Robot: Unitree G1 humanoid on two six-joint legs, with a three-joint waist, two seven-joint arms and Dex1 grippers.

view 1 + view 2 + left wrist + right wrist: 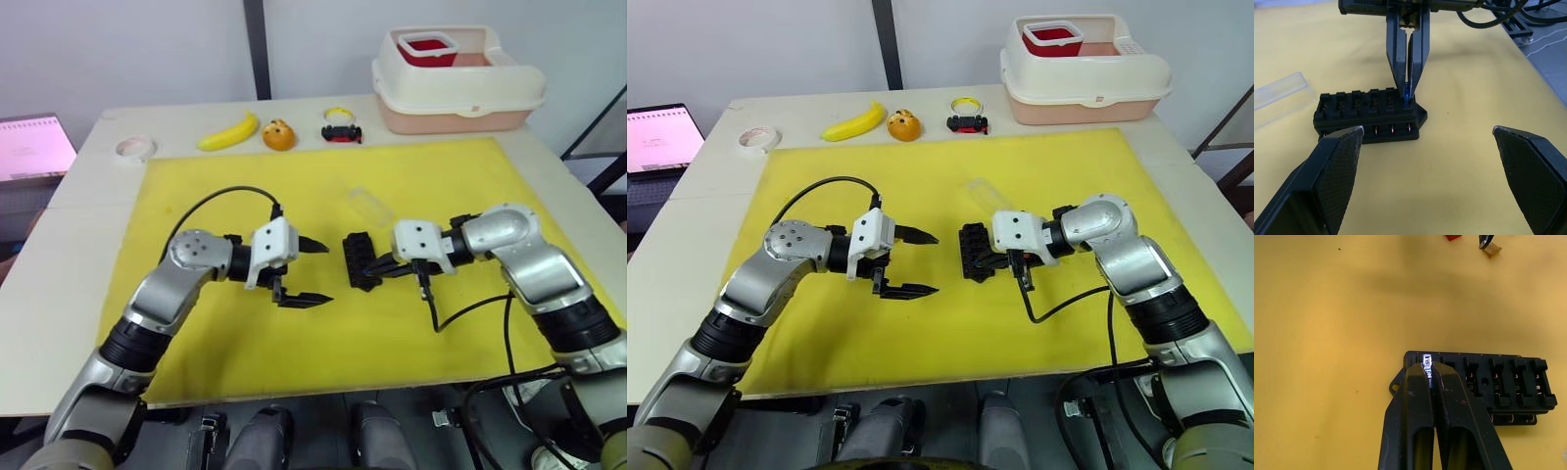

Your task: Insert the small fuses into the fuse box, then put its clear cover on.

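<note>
Currently your right pincer (1408, 73) is pinching a blue fuse (1407, 93) into the fuse box (1369, 115); left pincer (304, 272) is gaping empty; clear cover (1281, 95) is lying unfitted, just right of centre.

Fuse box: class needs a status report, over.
Right tool shut on blue fuse, at end slot of fuse box. Left tool open, empty. Clear cover off, beside box. Nothing blocking.

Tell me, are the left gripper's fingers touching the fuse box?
Apart. In the left eye view the left gripper is open, with yellow mat between its fingers and the fuse box.
</note>
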